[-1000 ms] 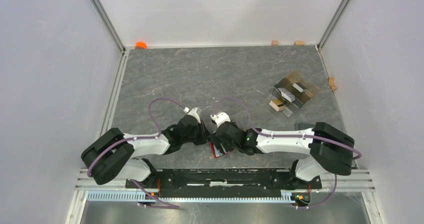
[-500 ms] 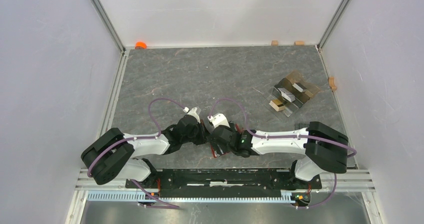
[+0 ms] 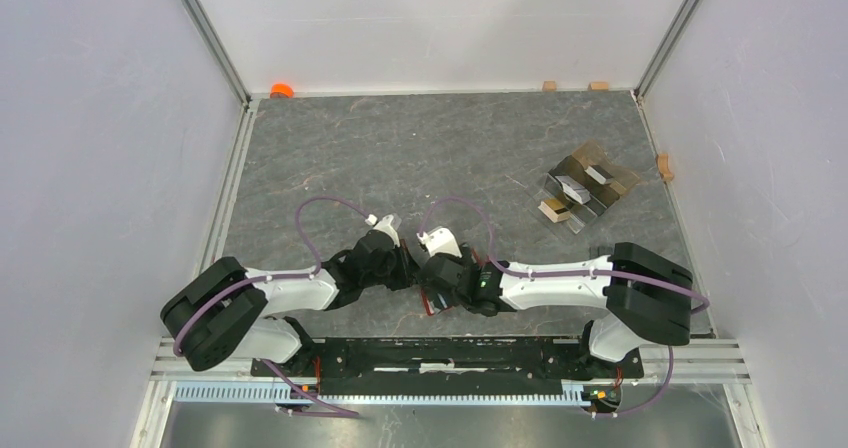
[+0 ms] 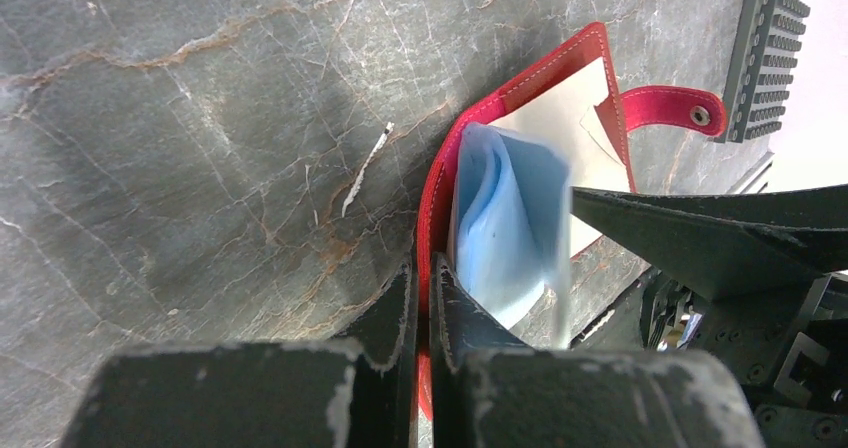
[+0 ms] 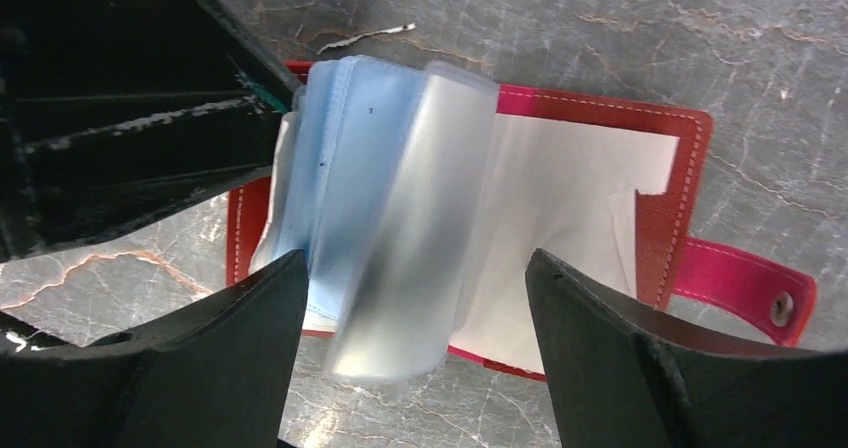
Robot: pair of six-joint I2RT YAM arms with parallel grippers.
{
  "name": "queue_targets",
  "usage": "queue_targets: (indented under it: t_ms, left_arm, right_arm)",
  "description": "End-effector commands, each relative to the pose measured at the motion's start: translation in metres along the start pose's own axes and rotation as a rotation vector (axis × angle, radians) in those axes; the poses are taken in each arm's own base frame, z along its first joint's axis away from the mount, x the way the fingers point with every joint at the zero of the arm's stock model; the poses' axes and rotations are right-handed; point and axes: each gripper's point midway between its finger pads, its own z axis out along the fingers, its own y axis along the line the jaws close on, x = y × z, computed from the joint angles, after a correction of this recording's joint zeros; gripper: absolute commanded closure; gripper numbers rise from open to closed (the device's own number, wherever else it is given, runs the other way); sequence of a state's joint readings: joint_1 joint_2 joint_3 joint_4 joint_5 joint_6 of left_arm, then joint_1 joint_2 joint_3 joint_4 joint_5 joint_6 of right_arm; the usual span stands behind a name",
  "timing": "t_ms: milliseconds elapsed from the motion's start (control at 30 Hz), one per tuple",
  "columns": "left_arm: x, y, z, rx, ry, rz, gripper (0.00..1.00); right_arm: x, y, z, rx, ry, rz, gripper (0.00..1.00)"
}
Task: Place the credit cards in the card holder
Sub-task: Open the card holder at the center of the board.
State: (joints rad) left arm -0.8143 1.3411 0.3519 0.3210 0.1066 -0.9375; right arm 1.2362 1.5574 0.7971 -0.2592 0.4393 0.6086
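Observation:
The red card holder (image 3: 433, 306) lies open on the grey table between my two arms. My left gripper (image 4: 422, 268) is shut on the edge of its red cover (image 4: 440, 178). My right gripper (image 5: 415, 268) hangs open just above it, one finger on each side of a raised clear sleeve (image 5: 420, 198). Light blue (image 5: 340, 168) fills the sleeves by the left gripper. I cannot tell whether that is one of the credit cards or the sleeves' tint. The white inner lining (image 5: 570, 218) and the snap strap (image 5: 750, 288) lie flat to the right.
At the right of the table stands a clear tray (image 3: 590, 190) with white and tan blocks. A few small tan blocks (image 3: 664, 166) lie along the walls, and an orange object (image 3: 281, 90) sits in the back left corner. Both wrists crowd together at the near middle.
My right arm has turned a little, still over the card holder and the left gripper. The left arm has stayed put, still gripping the cover.

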Motion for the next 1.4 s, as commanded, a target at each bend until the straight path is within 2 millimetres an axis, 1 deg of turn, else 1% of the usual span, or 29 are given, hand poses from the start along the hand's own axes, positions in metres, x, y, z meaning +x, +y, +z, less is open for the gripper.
queue_targets:
  t_ms: [0, 100, 300, 533, 700, 800, 833, 933, 1000, 1033, 1100, 1133, 1233, 1267, 1300, 1367]
  left_arm:
    - [-0.011, -0.003, -0.004, 0.023, -0.049, 0.046, 0.98]
    - [-0.012, -0.001, -0.005, 0.014, -0.051, 0.058, 0.98]
    - [-0.014, -0.001, -0.006, 0.006, -0.051, 0.075, 0.98]
    - [-0.019, 0.006, -0.005, -0.033, -0.050, 0.101, 0.98]
    - [-0.031, 0.009, -0.004, -0.049, -0.061, 0.119, 0.97]
    - [-0.041, 0.008, -0.002, -0.041, -0.061, 0.135, 0.94]
    - [-0.046, 0.008, -0.001, -0.040, -0.061, 0.141, 0.93]
    - [-0.056, 0.012, 0.002, -0.048, -0.046, 0.144, 0.88]
    - [-0.062, 0.014, 0.004, -0.047, -0.039, 0.138, 0.81]
    - [-0.066, 0.015, 0.004, -0.046, -0.037, 0.135, 0.77]
    - [-0.073, 0.016, 0.002, -0.053, -0.042, 0.138, 0.68]
    - [-0.076, 0.017, 0.001, -0.061, -0.042, 0.141, 0.62]
    - [-0.085, 0.020, -0.007, -0.099, -0.059, 0.150, 0.50]
    - [-0.089, 0.024, -0.011, -0.131, -0.067, 0.145, 0.45]
    - [-0.095, 0.028, -0.015, -0.160, -0.085, 0.140, 0.42]
    - [-0.098, 0.040, -0.027, -0.246, -0.081, 0.117, 0.35]
  right_arm:
    - [-0.020, -0.018, -0.011, 0.104, -0.067, 0.021, 0.16]
    - [-0.024, -0.031, -0.017, 0.167, -0.085, 0.011, 0.17]
    - [-0.024, -0.058, -0.024, 0.303, -0.090, -0.034, 0.16]
    - [-0.035, -0.088, -0.044, 0.434, -0.124, -0.055, 0.12]
    - [-0.030, -0.110, -0.042, 0.430, -0.094, -0.016, 0.11]
    - [-0.026, -0.122, -0.039, 0.377, -0.070, 0.025, 0.11]
    - [-0.029, -0.127, -0.039, 0.356, -0.074, 0.051, 0.11]
    - [-0.038, -0.139, -0.042, 0.274, -0.099, 0.093, 0.08]
    - [-0.048, -0.146, -0.047, 0.232, -0.115, 0.084, 0.05]
    - [-0.052, -0.154, -0.049, 0.225, -0.120, 0.084, 0.02]
    - [-0.058, -0.168, -0.052, 0.216, -0.125, 0.080, 0.02]
    - [-0.061, -0.175, -0.054, 0.213, -0.126, 0.071, 0.02]
    - [-0.069, -0.199, -0.055, 0.222, -0.113, 0.040, 0.02]
    - [-0.071, -0.209, -0.056, 0.233, -0.104, 0.036, 0.02]
    - [-0.073, -0.218, -0.055, 0.243, -0.097, 0.030, 0.02]
    - [-0.078, -0.231, -0.052, 0.233, -0.085, 0.028, 0.02]
